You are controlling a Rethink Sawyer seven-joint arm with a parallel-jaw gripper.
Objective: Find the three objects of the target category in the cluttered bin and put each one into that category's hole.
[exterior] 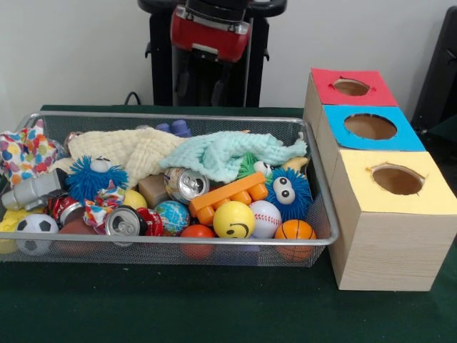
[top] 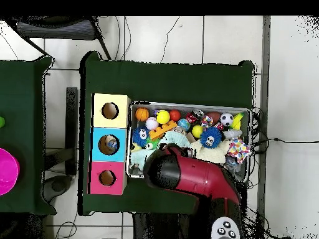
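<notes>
The pincer is open and empty, drawn up over the bin [exterior: 178, 241]. No plastic bottle shows among the clutter; lifting the cloths looks wise. Something glints inside the blue hole [top: 109, 144].

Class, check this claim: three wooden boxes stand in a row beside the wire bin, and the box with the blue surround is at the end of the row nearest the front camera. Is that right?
Not quite. The blue-surround hole sits in the middle of the row; the yellow-surround hole is at the end nearest the front camera, the red-surround hole farthest. The front view shows this. The rest holds: three boxes stand beside the bin.
</notes>
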